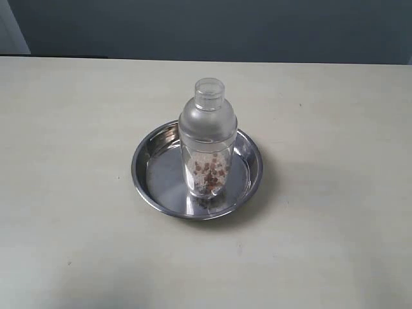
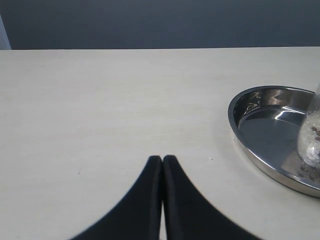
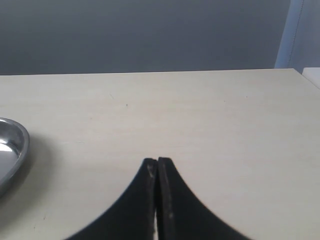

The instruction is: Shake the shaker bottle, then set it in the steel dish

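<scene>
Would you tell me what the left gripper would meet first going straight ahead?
Nothing, it seems: the left gripper points over bare table; the dish lies off to one side.

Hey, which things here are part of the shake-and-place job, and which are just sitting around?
Part of the job:
shaker bottle, upright in the steel dish
left hand and right hand, both shut, holding nothing

Just there:
table
dark wall behind

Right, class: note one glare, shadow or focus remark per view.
Exterior view: glare on the dish rim, soft shadow beside it, bottle sharp. Left wrist view: bright streaks in the dish; left gripper near-black. Right wrist view: soft shadow by the dish; right gripper equally dark.
</scene>
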